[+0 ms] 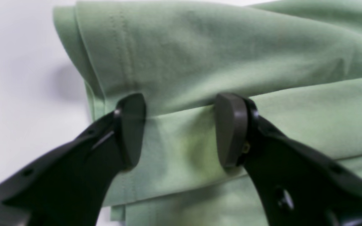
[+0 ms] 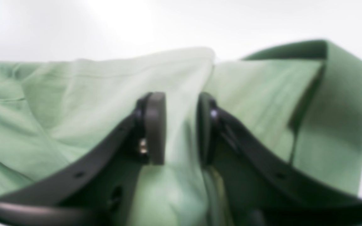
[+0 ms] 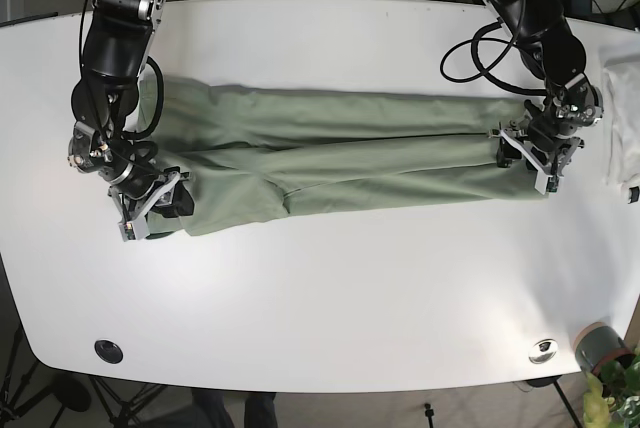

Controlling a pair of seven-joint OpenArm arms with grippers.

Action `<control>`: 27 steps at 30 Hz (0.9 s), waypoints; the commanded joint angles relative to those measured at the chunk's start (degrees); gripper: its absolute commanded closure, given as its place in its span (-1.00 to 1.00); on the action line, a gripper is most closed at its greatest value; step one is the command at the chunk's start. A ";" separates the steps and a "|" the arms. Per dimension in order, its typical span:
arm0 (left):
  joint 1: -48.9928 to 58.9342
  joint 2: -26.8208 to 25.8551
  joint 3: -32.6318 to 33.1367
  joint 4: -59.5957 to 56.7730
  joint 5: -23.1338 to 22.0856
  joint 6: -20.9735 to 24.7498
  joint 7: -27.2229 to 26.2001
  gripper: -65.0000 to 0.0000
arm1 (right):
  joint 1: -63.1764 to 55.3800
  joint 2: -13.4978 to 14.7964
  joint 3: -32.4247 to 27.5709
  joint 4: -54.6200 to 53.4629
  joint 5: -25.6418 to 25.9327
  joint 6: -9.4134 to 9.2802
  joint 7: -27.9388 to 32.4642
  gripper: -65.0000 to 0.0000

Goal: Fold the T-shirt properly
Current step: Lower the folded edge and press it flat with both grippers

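Clearly your T-shirt (image 3: 330, 153) lies limp in a long band across the table (image 3: 330, 298); left gripper (image 1: 181, 128) gapes over a folded edge, right gripper (image 2: 181, 128) nips a ridge; grab layered hems.

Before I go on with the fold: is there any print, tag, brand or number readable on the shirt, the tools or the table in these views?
None can be read.
T-shirt: plain green, no print or label showing.
Left tool and right tool: plain black, no markings; the right wrist view is blurred.
Table: bare white, no signs.
White cloth at the table's edge: no text visible.
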State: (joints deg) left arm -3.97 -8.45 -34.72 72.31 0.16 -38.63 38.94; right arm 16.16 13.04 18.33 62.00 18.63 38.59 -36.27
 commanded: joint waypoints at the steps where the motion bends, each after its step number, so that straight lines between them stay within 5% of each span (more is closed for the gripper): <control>1: 0.49 0.14 0.21 -0.71 2.52 -0.01 4.27 -0.02 | 0.58 0.72 0.18 2.57 1.19 0.31 1.06 0.74; 5: 0.49 0.14 0.21 -0.80 2.52 -0.01 4.27 -0.02 | -0.21 0.72 0.18 3.19 1.37 0.31 1.06 1.00; 27: 0.49 -0.12 0.21 -0.89 2.52 -0.01 4.27 -0.02 | -4.95 0.72 0.53 6.00 1.72 0.40 1.06 1.00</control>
State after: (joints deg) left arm -3.97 -8.62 -34.72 72.20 0.14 -38.65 38.89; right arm 11.03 12.97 18.52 64.97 19.75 38.79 -35.88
